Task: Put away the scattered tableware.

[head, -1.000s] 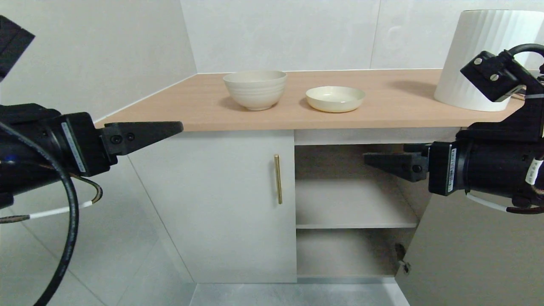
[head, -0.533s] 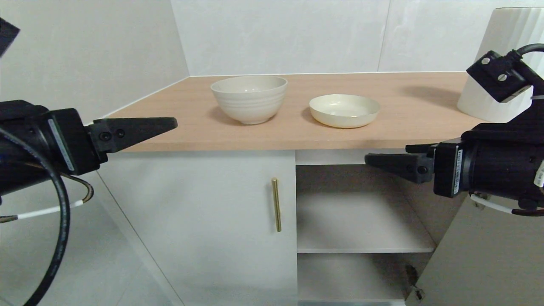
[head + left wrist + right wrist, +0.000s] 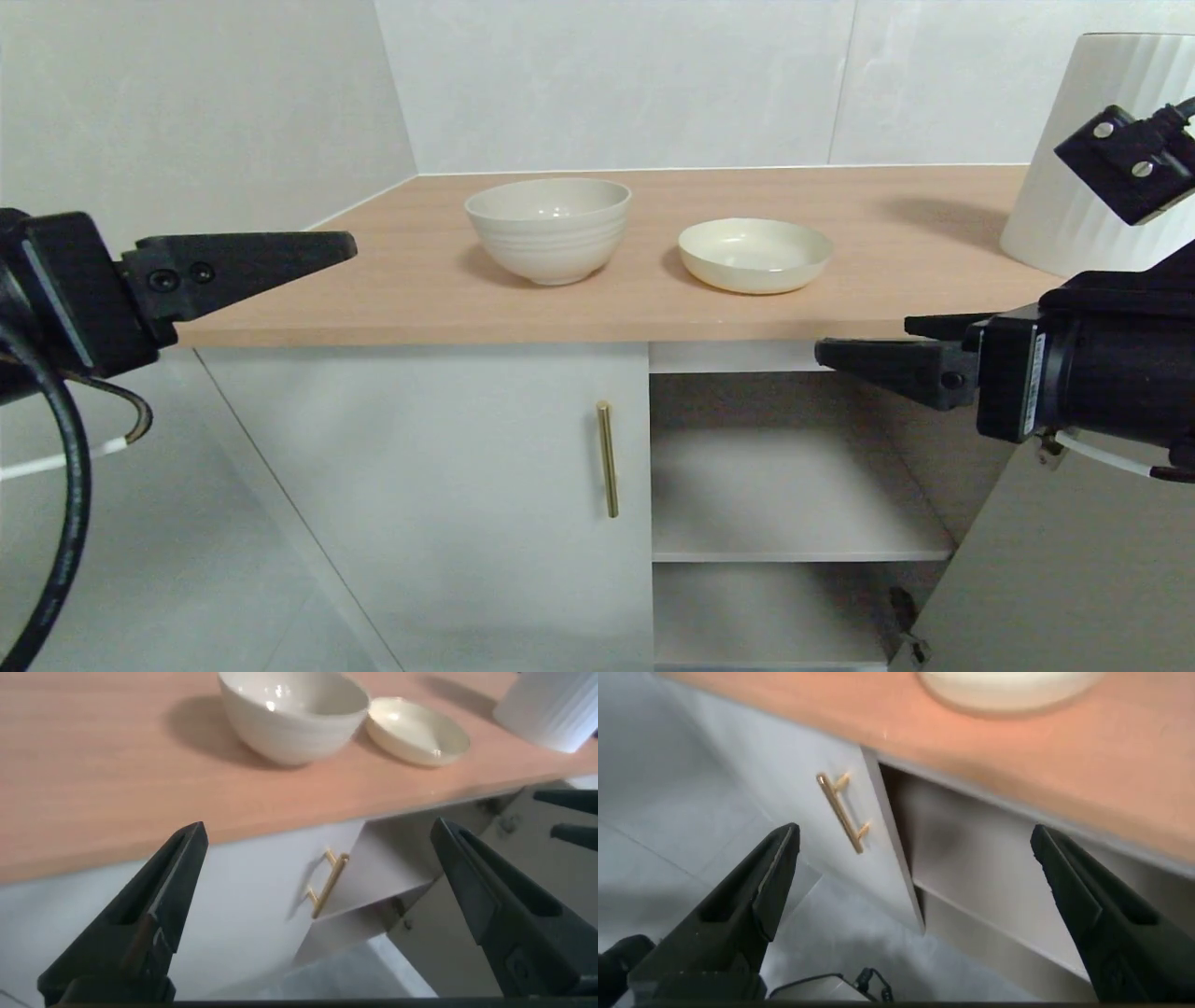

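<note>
While the bowl (image 3: 548,229) is ribbed, the dish (image 3: 754,254) gleams.

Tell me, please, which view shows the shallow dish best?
The head view: the dish sits whole, unobstructed, on the countertop. The left wrist view shows it smaller and obliquely; the right wrist view crops most of it.

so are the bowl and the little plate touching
Apart. The head view shows a strip of bare countertop between the bowl and the plate.
</note>
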Available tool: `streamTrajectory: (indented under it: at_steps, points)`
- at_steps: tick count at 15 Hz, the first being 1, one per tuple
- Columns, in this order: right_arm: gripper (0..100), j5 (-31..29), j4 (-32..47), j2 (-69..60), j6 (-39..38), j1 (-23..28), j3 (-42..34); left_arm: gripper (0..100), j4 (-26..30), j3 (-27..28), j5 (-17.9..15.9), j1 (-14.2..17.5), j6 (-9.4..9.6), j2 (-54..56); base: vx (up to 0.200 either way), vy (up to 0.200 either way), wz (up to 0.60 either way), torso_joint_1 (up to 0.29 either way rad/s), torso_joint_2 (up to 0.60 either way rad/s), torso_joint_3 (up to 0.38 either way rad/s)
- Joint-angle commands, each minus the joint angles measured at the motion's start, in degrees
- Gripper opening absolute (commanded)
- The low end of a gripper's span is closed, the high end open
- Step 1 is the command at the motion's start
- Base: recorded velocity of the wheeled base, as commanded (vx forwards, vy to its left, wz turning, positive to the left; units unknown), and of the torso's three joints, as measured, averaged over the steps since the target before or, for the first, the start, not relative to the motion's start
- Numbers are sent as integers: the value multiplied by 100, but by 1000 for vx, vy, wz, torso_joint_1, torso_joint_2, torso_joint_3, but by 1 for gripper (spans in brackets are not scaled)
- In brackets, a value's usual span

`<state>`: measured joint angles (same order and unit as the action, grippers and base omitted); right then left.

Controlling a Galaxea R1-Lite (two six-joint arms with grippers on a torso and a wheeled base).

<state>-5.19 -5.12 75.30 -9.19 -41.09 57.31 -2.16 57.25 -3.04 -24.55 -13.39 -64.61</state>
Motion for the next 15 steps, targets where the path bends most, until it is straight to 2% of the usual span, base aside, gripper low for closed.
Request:
streamTrajectory:
  at_steps: [1, 10, 14, 15]
  points:
    - [100, 1, 2, -7, -4, 5, 0, 100, 14, -3, 5, -6, -6, -25, 0, 0, 0, 17, -115, -315]
    - [100, 10, -174, 143, 5, 295, 8, 100, 5, -3, -4, -67, -6, -263, 0, 0, 0, 105, -460, -341]
    - [100, 18, -727, 450, -4, 524, -9, 100, 5, 41, 31, -67, -24, -465, 0, 0, 0, 146, -423, -285]
    - [100, -61, -929, 688, -92, 524, 246, 100, 5, 225, 57, -41, -138, -649, 0, 0, 0, 66, -168, -100]
